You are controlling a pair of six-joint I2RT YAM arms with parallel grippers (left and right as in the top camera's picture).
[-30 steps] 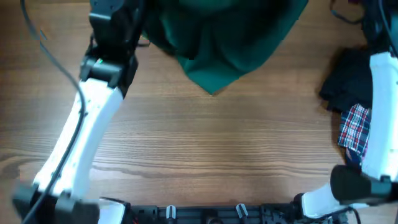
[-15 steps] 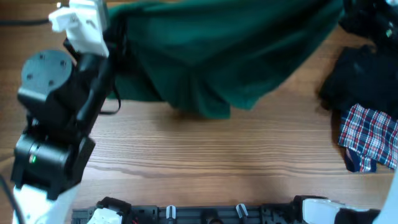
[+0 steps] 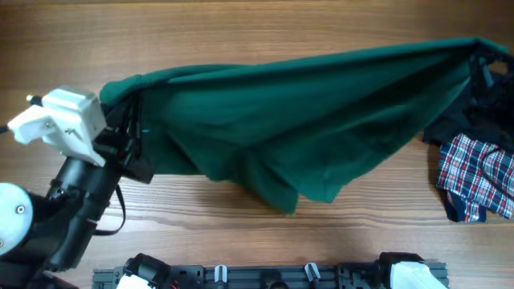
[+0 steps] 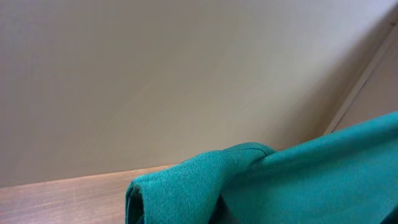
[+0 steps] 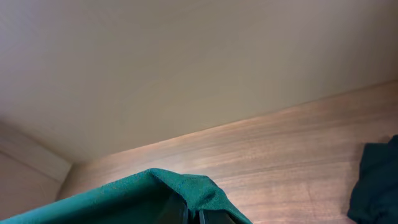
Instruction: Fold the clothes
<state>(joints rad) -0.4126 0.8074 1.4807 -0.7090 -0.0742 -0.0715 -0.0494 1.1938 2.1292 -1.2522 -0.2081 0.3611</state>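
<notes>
Tension is what I am watching here. The green garment [image 3: 305, 120] is hanging stretched between the two arms over the table [image 3: 241, 32], and its lower edge is sagging to a point near the front; I cannot tell whether that point is touching the wood. The left gripper [image 3: 130, 128] is pinching one bunched corner, jaws closed tight on the cloth. The right gripper [image 5: 185, 214] is clamping the opposite corner the same way at the far right, over the black garment [image 3: 490, 112], with the plaid cloth [image 3: 474, 181] just beside that. I am reading this as the spreading step before the first fold. To do it well, I am planning to bring both corners down together and level, so the fabric lies flat without wrinkles. I am also aiming to steer the right corner away from the other clothes so nothing else gets caught.
</notes>
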